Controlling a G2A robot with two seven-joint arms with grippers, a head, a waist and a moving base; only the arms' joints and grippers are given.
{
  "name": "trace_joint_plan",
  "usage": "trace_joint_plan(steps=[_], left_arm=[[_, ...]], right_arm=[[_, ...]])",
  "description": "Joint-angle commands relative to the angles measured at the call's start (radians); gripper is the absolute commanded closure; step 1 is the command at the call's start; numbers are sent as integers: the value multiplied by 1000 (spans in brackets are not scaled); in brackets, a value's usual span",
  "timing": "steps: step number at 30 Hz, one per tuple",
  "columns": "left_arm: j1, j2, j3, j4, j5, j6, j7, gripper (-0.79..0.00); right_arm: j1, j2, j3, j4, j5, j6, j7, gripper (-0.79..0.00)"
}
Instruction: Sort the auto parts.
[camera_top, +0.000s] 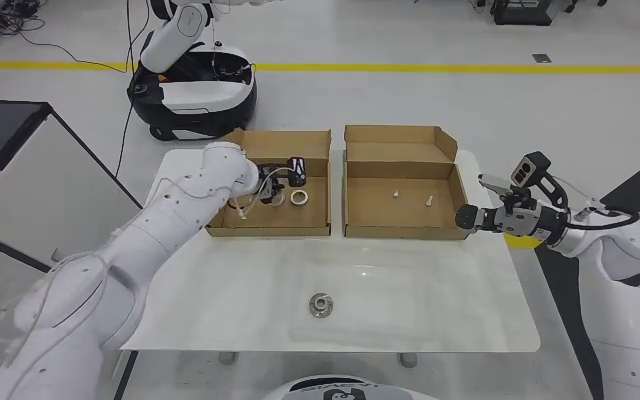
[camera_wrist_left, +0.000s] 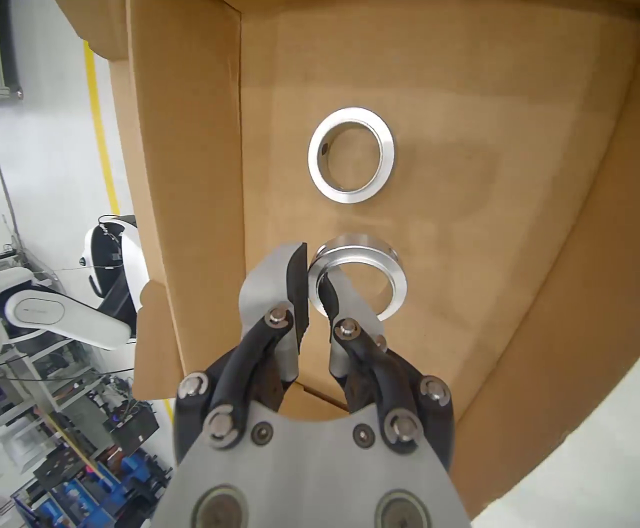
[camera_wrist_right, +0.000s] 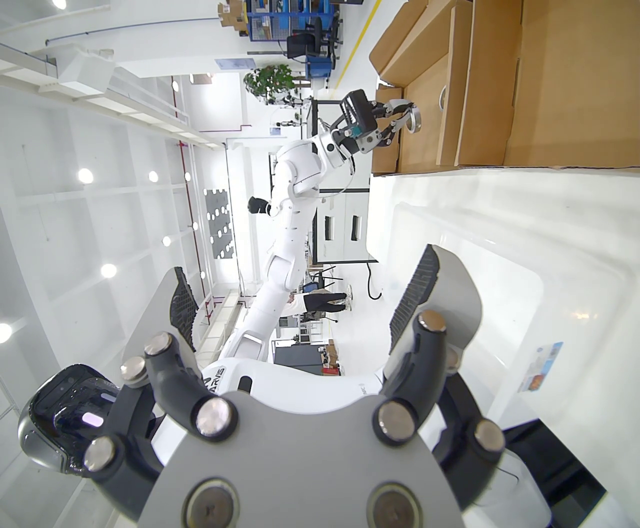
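Observation:
My left gripper (camera_wrist_left: 312, 287) is inside the left cardboard box (camera_top: 315, 215), shut on the rim of a silver metal ring (camera_wrist_left: 385, 265); one finger sits inside the ring, the other outside. A second ring (camera_wrist_left: 350, 155) lies flat on the box floor just beyond it. From above, the left gripper (camera_top: 274, 194) is near the box's middle, beside the lying ring (camera_top: 298, 198). The right wrist view shows the held ring (camera_wrist_right: 414, 120) on edge, above the box floor. My right gripper (camera_wrist_right: 300, 300) stands open and holds nothing; from above, the right gripper (camera_top: 466, 217) is off the right box's corner.
The right cardboard box (camera_top: 400, 220) holds two small bolts (camera_top: 397, 194) (camera_top: 428, 200). A round metal part (camera_top: 320, 305) lies alone on the white table (camera_top: 420, 300) near the front. Another robot (camera_top: 195, 85) stands behind the table.

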Motion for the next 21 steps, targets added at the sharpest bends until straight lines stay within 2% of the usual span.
trace_joint_plan(steps=[1, 6, 9, 11, 12, 21], left_arm=[[-2, -13, 11, 30, 13, 0, 7, 0], [-12, -42, 25, 96, 32, 0, 33, -9], [-19, -56, 29, 125, 42, -4, 41, -388], [-24, -64, 30, 140, 52, -2, 46, -708], [-27, -67, 30, 147, 56, -2, 49, -785], [-48, -81, 10, 166, 76, 5, 45, -785]], right_arm=[[0, 0, 0, 0, 0, 0, 0, -785], [0, 0, 0, 0, 0, 0, 0, -785], [0, 0, 0, 0, 0, 0, 0, -785], [0, 0, 0, 0, 0, 0, 0, -785], [0, 0, 0, 0, 0, 0, 0, -785], [0, 0, 0, 0, 0, 0, 0, -785]])
